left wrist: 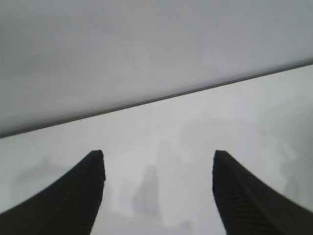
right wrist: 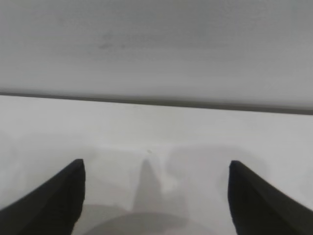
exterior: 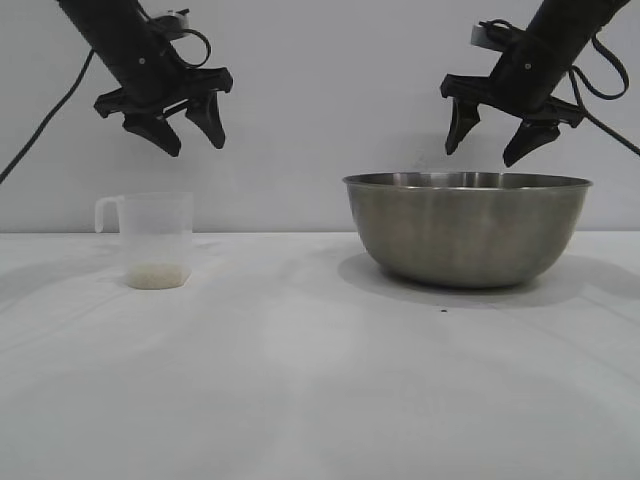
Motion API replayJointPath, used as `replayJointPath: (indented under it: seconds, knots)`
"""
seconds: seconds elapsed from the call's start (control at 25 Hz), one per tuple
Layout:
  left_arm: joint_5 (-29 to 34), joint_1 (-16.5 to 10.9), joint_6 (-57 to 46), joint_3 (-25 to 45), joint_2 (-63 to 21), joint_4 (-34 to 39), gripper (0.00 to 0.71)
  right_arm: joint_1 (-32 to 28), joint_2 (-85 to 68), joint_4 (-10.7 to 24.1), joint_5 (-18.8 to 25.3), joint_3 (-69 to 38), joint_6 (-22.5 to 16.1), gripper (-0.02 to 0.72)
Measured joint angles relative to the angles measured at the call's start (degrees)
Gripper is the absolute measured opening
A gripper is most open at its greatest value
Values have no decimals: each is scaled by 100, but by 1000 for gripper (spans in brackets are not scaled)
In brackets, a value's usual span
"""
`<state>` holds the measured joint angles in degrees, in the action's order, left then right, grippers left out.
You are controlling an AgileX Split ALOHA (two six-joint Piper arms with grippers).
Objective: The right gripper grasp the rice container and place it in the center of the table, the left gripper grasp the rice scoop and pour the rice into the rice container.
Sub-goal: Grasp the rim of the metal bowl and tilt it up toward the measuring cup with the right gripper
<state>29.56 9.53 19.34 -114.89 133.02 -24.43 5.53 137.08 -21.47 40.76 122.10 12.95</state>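
- While our left gripper (exterior: 186,135) hangs in the air above the rice scoop (exterior: 156,240), its fingers are wide and hold nothing.
- Our right gripper (exterior: 494,138) hangs over the rice container (exterior: 466,228), just above its rim, fingers wide too.
- We see rice (exterior: 157,275) low in the scoop.
- Between scoop and container the white bench (exterior: 300,380) has lots of open room.

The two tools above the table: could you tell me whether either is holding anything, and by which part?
Nothing is held. The left tool hangs open above the cup, and the right tool hangs open above the bowl, touching neither.
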Motion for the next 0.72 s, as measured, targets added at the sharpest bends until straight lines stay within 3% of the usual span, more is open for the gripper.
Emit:
replayJointPath:
  seconds: [0.72]
  knots:
    - [35,0,0,0,0,0,453,0,0,-113,67,10,0,545]
